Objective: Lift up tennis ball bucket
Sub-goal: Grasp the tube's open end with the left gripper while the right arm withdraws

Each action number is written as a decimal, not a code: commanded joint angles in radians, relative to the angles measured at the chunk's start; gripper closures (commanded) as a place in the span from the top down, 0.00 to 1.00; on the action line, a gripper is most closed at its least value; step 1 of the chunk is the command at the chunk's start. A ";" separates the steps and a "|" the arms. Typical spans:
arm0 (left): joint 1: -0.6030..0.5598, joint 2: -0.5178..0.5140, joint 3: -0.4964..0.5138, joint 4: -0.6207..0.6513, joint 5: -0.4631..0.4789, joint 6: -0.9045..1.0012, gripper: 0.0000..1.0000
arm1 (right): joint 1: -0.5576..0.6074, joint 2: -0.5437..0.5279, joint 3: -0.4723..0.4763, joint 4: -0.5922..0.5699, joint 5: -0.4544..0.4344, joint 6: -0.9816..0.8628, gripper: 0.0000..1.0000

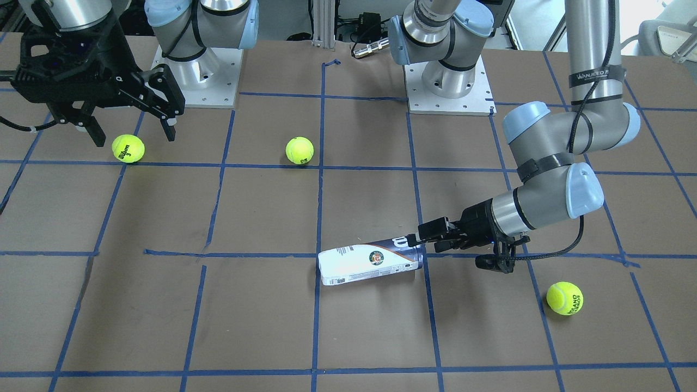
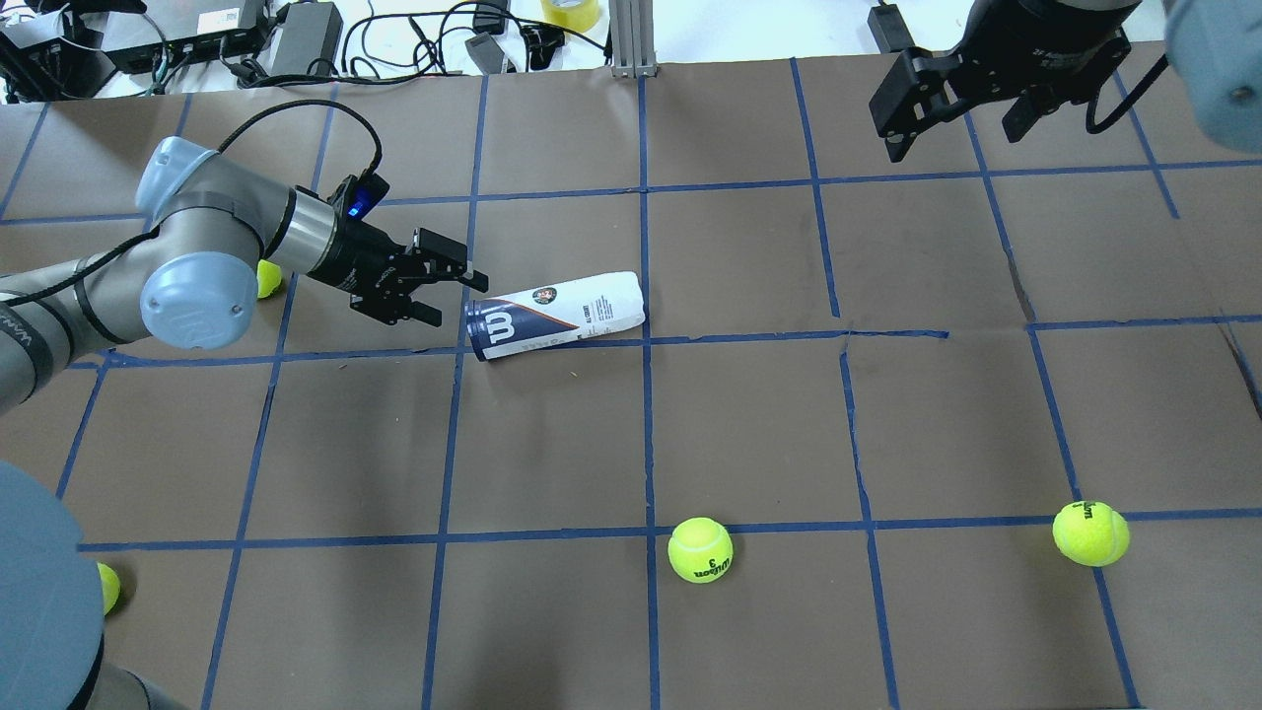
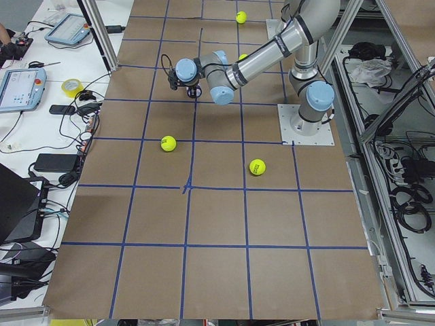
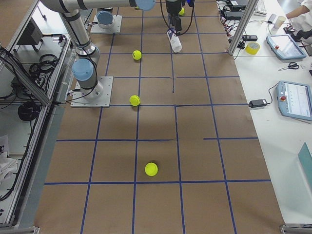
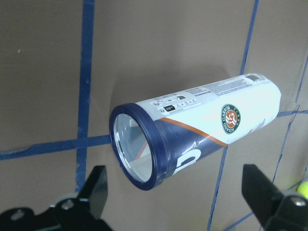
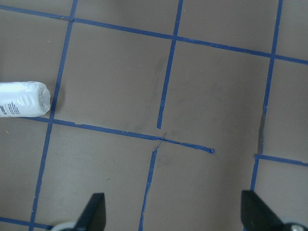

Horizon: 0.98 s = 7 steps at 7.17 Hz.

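The tennis ball bucket (image 1: 370, 264) lies on its side on the brown table, also in the overhead view (image 2: 557, 314) and the exterior right view (image 4: 175, 43). Its dark blue rim and open mouth face my left gripper (image 2: 458, 299), which is open and empty, a little above the table, just short of the rim. In the left wrist view the bucket (image 5: 192, 130) lies ahead, between the two spread fingers (image 5: 96, 192). My right gripper (image 2: 951, 138) is open and empty, raised far away at the table's far right. The right wrist view shows only the bucket's white end (image 6: 24, 98).
Loose tennis balls lie about: one (image 2: 700, 550) near the middle front, one (image 2: 1090, 532) at the right front, one (image 2: 266, 278) behind my left forearm, one (image 2: 106, 589) at the left edge. Blue tape lines grid the brown table (image 2: 749, 424). Cables and power bricks lie beyond the far edge.
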 commanded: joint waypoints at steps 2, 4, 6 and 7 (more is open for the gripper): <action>-0.033 -0.049 -0.002 0.028 -0.003 -0.004 1.00 | 0.004 0.003 0.026 0.005 -0.010 0.020 1.00; -0.043 -0.049 0.000 0.028 -0.005 -0.008 1.00 | 0.004 0.005 0.026 0.006 -0.011 0.103 1.00; -0.043 -0.049 0.001 0.030 -0.005 -0.007 0.54 | 0.004 0.005 0.026 0.026 -0.014 0.169 1.00; -0.043 -0.050 0.003 0.028 -0.006 -0.008 0.32 | 0.004 0.009 0.026 0.029 -0.013 0.222 1.00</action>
